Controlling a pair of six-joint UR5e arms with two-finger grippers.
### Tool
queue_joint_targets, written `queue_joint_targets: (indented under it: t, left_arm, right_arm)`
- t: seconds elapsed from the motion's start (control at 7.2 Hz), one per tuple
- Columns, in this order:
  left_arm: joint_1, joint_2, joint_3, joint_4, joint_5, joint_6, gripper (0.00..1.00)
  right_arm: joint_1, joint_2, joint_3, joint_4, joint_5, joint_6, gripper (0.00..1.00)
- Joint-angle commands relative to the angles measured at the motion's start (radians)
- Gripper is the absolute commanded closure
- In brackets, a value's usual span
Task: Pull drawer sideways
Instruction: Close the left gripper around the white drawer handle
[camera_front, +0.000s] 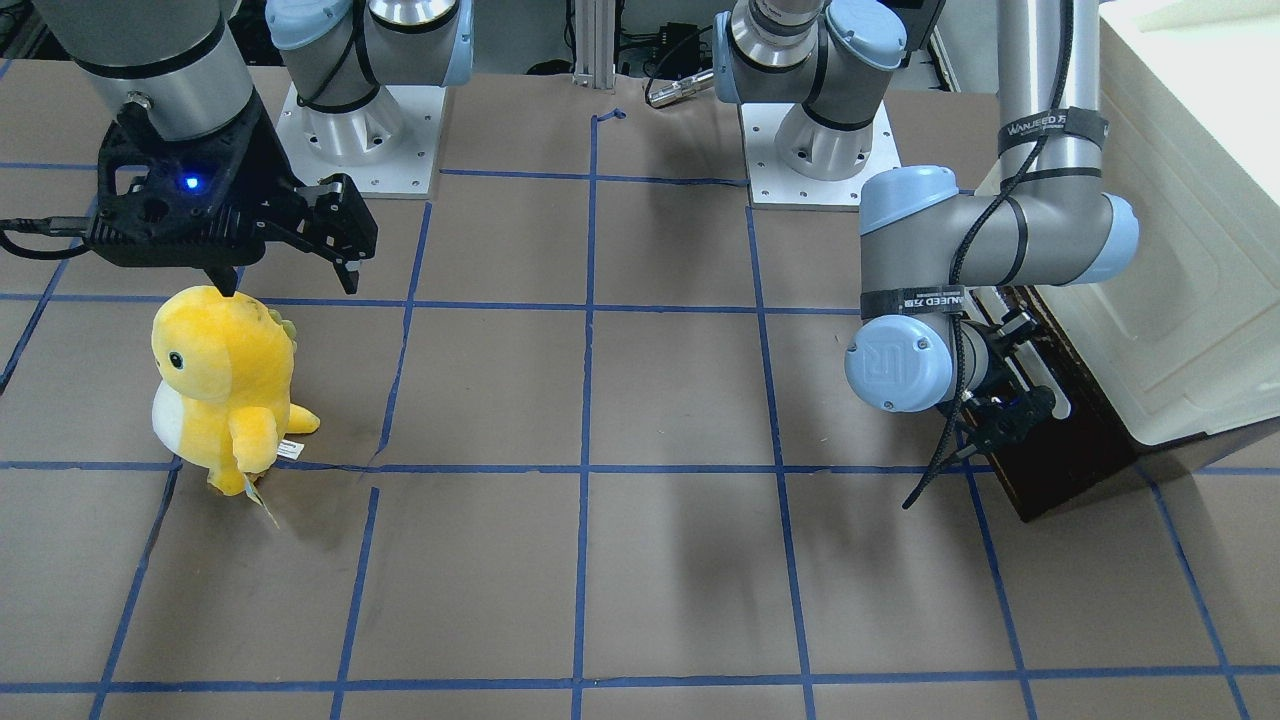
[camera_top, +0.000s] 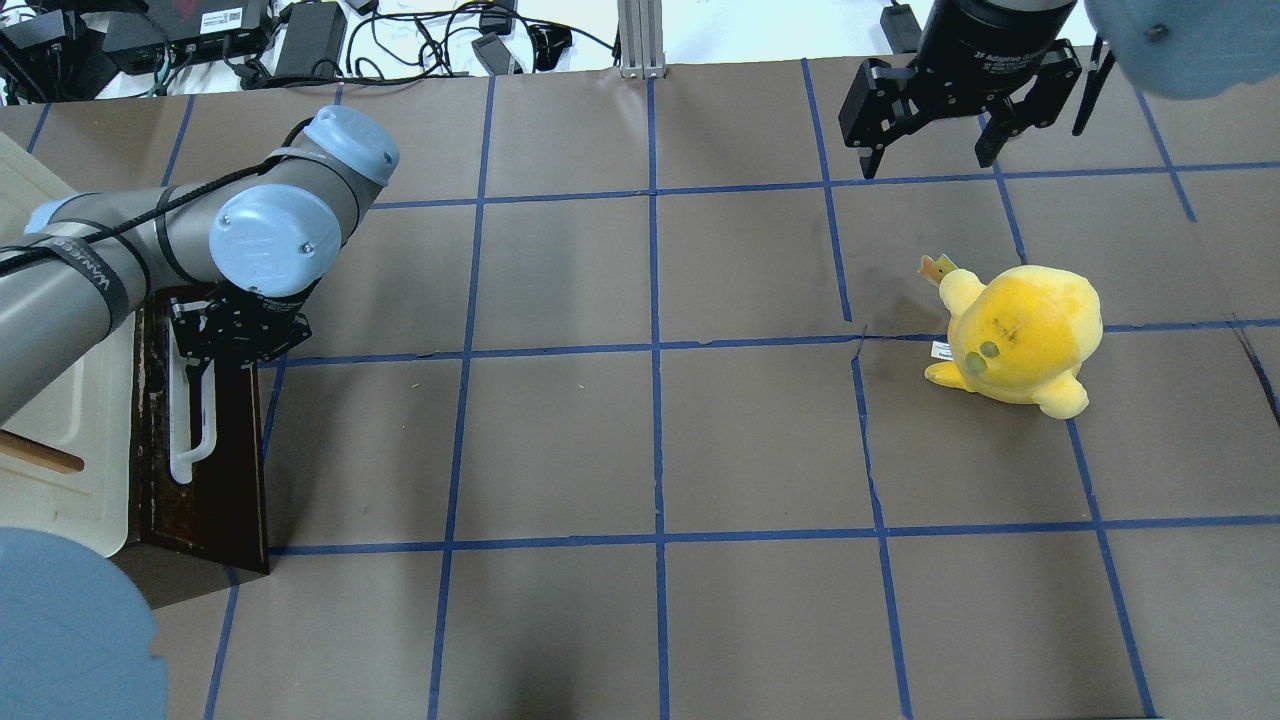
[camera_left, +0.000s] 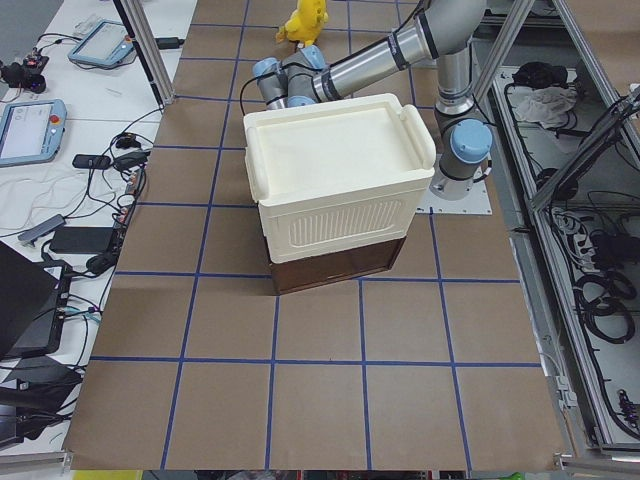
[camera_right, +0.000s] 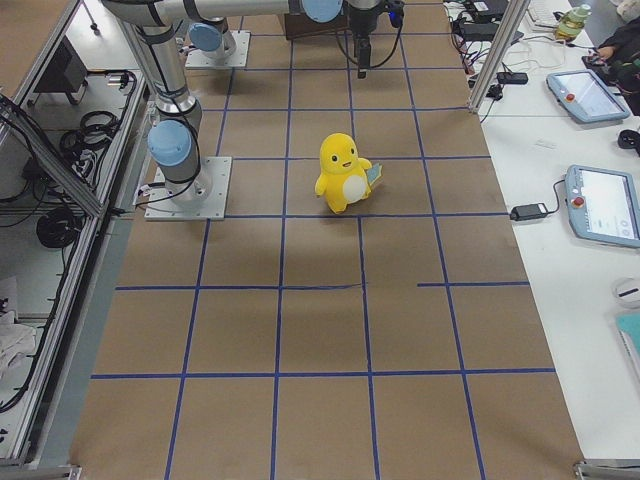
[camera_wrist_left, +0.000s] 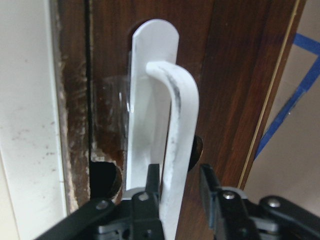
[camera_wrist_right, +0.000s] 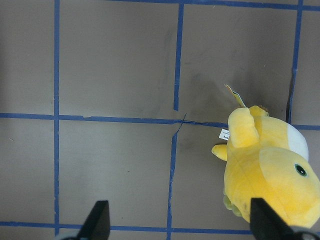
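Observation:
The dark brown drawer sits under a cream-white box at the table's left end; its pale interior does not show. Its long white bar handle runs along the front. My left gripper is at the handle's far end. In the left wrist view the fingers stand on either side of the handle and are closing on it. The drawer also shows in the front view, below the left gripper. My right gripper is open and empty, high above the table.
A yellow plush toy stands on the brown mat, just below the right gripper. The large cream-white plastic box rests on top of the drawer unit. Blue tape lines grid the mat. The arm bases stand at the back.

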Motion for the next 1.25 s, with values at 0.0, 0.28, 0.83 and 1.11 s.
queue_joint_targets:
  t: [0.0, 0.28, 0.83, 1.11]
  left_arm:
    - [0.000, 0.009, -0.002, -0.004, 0.000, 0.001, 0.89]
    - [0.000, 0.018, 0.000, -0.015, 0.000, 0.001, 1.00]
    - [-0.003, 0.019, 0.003, -0.012, -0.001, 0.000, 1.00]
    - [-0.012, 0.010, 0.003, -0.012, -0.021, -0.023, 1.00]
  right_arm:
    - [0.000, 0.000, 0.000, 0.000, 0.001, 0.000, 0.00]
    - [0.000, 0.000, 0.000, 0.000, -0.001, -0.002, 0.00]
    - [0.000, 0.000, 0.000, 0.000, 0.001, -0.002, 0.00]
    - [0.000, 0.000, 0.000, 0.000, -0.001, 0.000, 0.00]
